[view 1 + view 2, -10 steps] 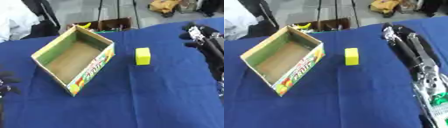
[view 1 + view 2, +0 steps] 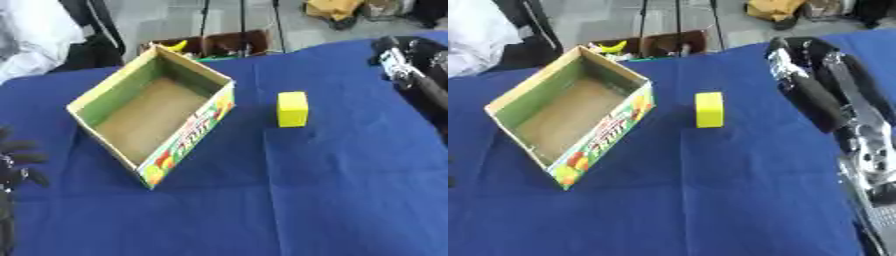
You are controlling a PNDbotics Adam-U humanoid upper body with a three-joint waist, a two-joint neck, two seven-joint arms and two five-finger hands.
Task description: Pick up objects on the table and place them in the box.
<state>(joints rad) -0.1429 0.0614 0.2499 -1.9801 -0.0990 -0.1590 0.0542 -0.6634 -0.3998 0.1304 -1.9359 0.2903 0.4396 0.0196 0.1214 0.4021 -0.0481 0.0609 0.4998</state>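
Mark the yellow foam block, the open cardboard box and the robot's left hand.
yellow foam block [image 2: 292, 108], left eye view, top face.
open cardboard box [image 2: 185, 142], left eye view, printed long side wall.
left hand [image 2: 12, 165], left eye view, dark fingers at left edge.

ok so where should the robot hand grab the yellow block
Pinch the yellow block across its two long side faces, coming down from above with the right robot hand. It stands alone on the blue cloth, clear of the box, so both sides look free.
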